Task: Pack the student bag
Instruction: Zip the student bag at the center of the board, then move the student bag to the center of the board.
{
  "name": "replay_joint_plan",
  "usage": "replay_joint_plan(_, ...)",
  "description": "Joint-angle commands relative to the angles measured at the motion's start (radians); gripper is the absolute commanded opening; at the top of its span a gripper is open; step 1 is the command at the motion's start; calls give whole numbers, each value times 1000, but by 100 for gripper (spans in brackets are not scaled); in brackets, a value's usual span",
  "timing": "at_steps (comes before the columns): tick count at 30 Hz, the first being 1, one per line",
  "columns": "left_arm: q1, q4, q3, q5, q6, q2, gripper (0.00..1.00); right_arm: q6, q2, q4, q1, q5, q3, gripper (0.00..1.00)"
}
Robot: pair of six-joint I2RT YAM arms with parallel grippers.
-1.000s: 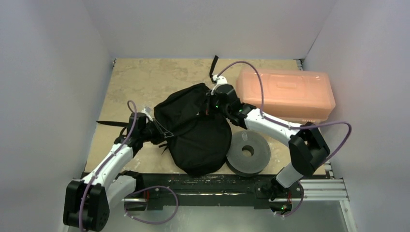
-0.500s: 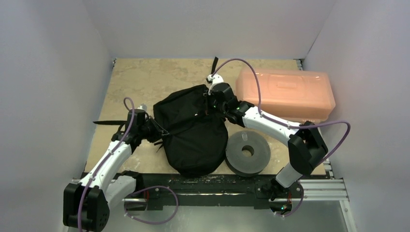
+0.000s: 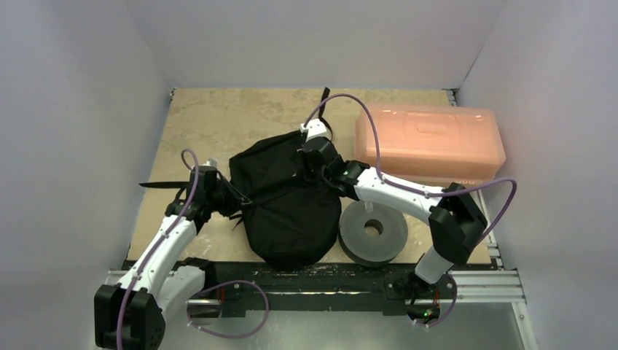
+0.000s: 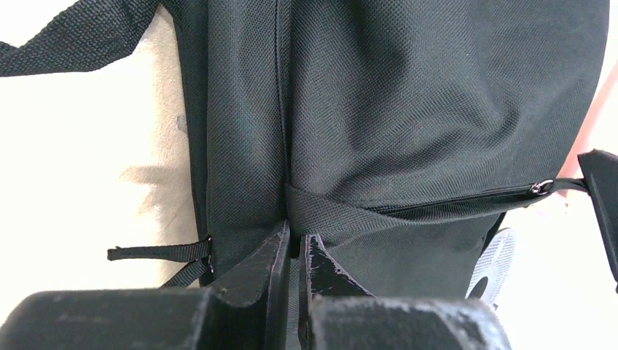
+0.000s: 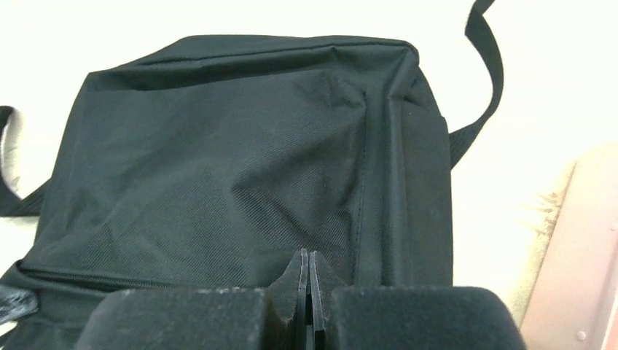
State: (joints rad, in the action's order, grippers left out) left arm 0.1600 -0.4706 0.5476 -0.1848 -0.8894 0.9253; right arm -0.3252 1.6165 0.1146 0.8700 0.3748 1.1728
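The student bag is a floppy black backpack lying in the middle of the table. My left gripper is at its left side, shut on the bag's fabric at the left end of the zip. In the left wrist view the bag fills the frame, and a zip pull shows at the right. My right gripper is over the bag's upper right part. Its jaws are shut, with the tips over the bag's fabric. No fabric shows between them.
A translucent orange lidded box stands at the back right, close to my right arm. A dark grey spool lies right of the bag. Loose straps trail to the back and left. Walls enclose three sides.
The bag has slid a little to the left. My left gripper pulled back left with the fabric. My right gripper turned nearly in place over the bag's upper right part.
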Motion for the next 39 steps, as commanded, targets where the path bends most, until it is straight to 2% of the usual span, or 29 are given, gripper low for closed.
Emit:
replay_joint_plan(1,-26,-74,-10,121,-27,-15,0,55,20,32,-31,191,103,0)
replay_joint_plan(4,-27,-76,5,114,-34,-1,0,74,20,37,-28,76,153,0)
replay_joint_plan(5,-27,-78,15,107,-33,4,0,64,16,60,-28,56,170,5)
replay_joint_plan(6,-28,-83,25,97,-31,8,0,58,5,79,-27,40,176,24)
replay_joint_plan(8,-29,-94,47,75,-20,5,0,54,-37,97,-24,1,162,49)
replay_joint_plan(9,-30,-98,53,61,-12,-5,8,52,-67,100,-23,-24,146,56)
replay_joint_plan(11,-30,-120,71,43,9,-39,31,47,-135,101,-23,-75,102,67)
replay_joint_plan(14,-29,-184,116,30,63,-124,59,28,-243,104,-23,-110,30,78)
replay_joint_plan(16,-30,-214,159,-17,115,-174,65,11,-306,108,-23,-109,-5,80)
replay_joint_plan(20,2,-184,184,-194,134,-166,67,-14,-401,104,-23,-116,-46,82)
replay_joint_plan(22,98,-121,184,-192,96,-126,68,-18,-437,94,-23,-116,-60,84)
replay_joint_plan(23,192,-90,187,-158,79,-98,68,-18,-446,89,-23,-117,-66,84)
replay_joint_plan(25,307,-32,203,-87,49,-19,69,-20,-458,89,-23,-125,-70,85)
replay_joint_plan(28,400,67,226,-70,13,133,69,-24,-475,103,-23,-123,-79,85)
replay_joint_plan(31,407,169,245,-90,-9,275,69,-30,-501,118,-23,-117,-102,86)
replay_joint_plan(35,348,82,369,36,54,449,71,-38,-551,131,-24,-94,-147,87)
replay_joint_plan(39,164,143,453,-145,7,636,71,-36,-590,131,-25,-68,-182,89)
